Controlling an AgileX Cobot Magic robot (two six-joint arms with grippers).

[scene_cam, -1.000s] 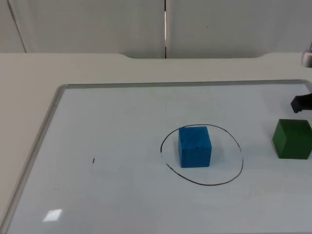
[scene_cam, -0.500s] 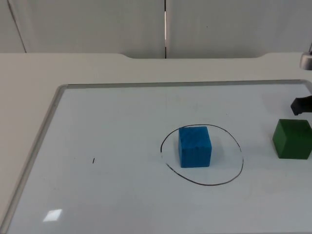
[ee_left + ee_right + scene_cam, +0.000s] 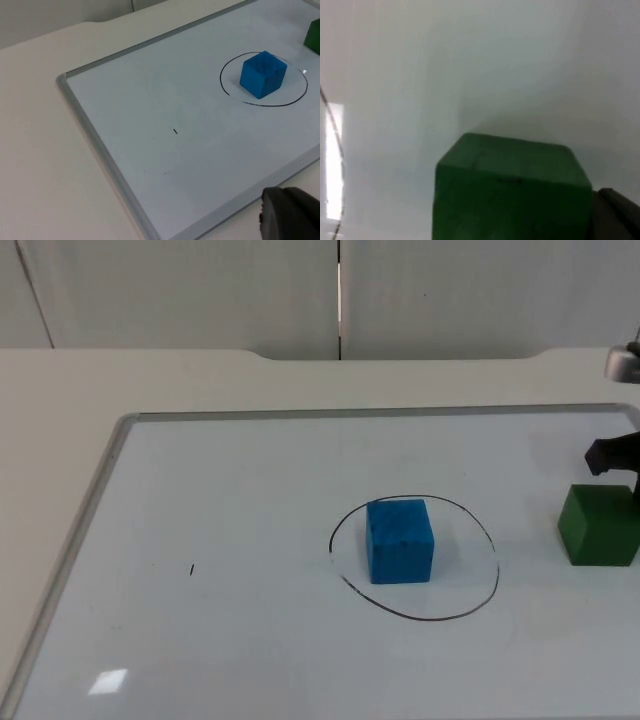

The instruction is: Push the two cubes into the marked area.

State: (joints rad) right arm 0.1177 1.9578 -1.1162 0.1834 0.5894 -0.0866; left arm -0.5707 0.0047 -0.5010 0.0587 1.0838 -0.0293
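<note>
While blue cube (image 3: 400, 540) sits inside drawn circle (image 3: 480, 590), right claw (image 3: 612, 455) just behind green cube (image 3: 598, 525), opening unclear.

One blue cube (image 3: 400, 540), one green cube (image 3: 599, 525).

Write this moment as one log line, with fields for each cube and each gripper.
blue wooden cube: inside drawn black circle | green wooden cube: outside circle | right gripper: just behind green cube | left gripper: waiting off whiteboard

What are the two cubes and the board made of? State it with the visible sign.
Blue cube: likely painted wood or foam; matte, mottled faces. Green cube: probably the same; matte, even colour. Board: seemingly a whiteboard; glossy, with a reflection and a metal-looking rim.
</note>
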